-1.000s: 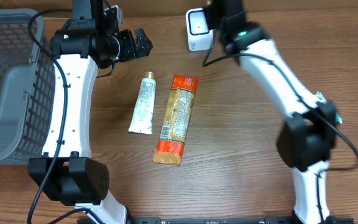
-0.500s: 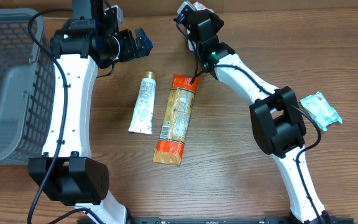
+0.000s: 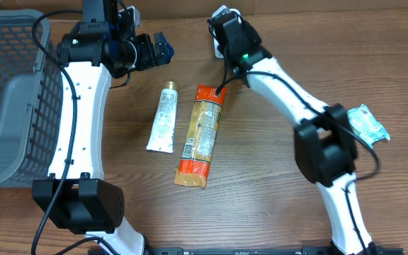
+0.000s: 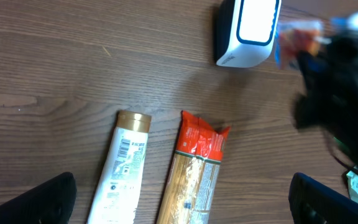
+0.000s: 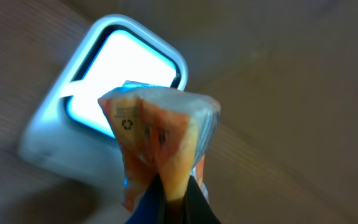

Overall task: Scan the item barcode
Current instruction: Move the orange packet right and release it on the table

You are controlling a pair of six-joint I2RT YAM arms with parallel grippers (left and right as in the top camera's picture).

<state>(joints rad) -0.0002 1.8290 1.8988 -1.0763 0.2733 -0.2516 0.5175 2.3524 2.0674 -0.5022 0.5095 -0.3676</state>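
Here, orange packet (image 5: pixel 160 140) (recycling mark visible) fronts lit scanner (image 5: pixel 135 59)

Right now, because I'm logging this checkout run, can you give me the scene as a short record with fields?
right gripper: shut on an orange packet, held up in front of the scanner
scanner: white, window lit
left gripper: open, holding nothing
lying on the table: white tube and long pasta pack, side by side, not touching
by the right arm: teal packet
basket: grey mesh, at the left side
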